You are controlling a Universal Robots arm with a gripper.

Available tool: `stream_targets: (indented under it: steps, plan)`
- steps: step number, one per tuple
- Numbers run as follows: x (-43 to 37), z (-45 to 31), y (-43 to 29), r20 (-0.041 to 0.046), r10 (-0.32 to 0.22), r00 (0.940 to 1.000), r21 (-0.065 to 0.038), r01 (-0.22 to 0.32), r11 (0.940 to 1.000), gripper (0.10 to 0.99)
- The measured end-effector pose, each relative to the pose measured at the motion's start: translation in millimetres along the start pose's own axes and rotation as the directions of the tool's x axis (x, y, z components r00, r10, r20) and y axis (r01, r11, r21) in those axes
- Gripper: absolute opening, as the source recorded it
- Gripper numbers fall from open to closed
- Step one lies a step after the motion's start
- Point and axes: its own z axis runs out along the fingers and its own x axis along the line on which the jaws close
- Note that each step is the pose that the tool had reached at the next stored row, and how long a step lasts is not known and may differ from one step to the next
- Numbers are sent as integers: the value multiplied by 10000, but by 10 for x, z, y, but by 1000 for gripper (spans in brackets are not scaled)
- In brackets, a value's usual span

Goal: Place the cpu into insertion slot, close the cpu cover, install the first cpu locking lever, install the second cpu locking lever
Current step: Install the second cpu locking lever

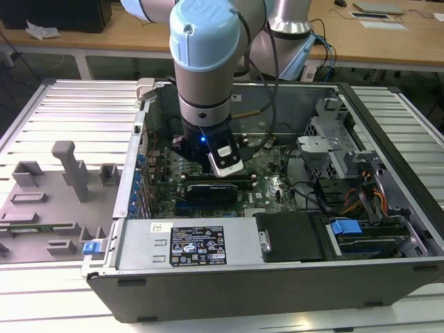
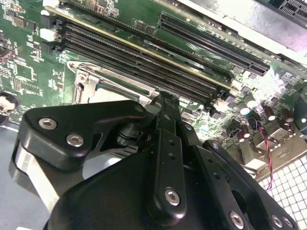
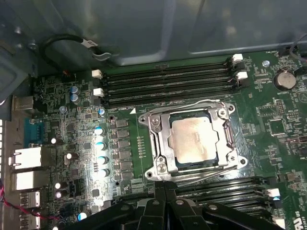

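Observation:
In the first wrist view the cpu (image 3: 194, 140) lies flat in its socket on the green motherboard (image 3: 268, 143). The cpu cover (image 3: 159, 143) is down around it as a silvery frame. One wire locking lever (image 3: 192, 103) runs along the socket's side by the memory slots. The other lever (image 3: 201, 176) runs along the opposite side. My gripper (image 3: 161, 188) is shut with nothing seen between its black fingers, its tips right at that second lever's end. In the second wrist view the gripper (image 2: 165, 99) points down at a corner of the socket frame (image 2: 88, 81). The arm's wrist (image 1: 208, 139) hangs over the board inside the open case.
Rows of memory slots (image 3: 168, 81) flank the socket on both sides. A case wall (image 3: 144, 28) and a black cable (image 3: 72, 40) lie beyond the board. Capacitors (image 3: 100, 143) stand beside the socket. A drive cage (image 1: 333, 149) and power supply (image 1: 198, 244) crowd the case.

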Motion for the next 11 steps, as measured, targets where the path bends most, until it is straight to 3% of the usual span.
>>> stream_targets:
  steps: [11]
  plan:
    - [38, 75, -11, -16, 7, 10000, -146, -8, 9999, 106]
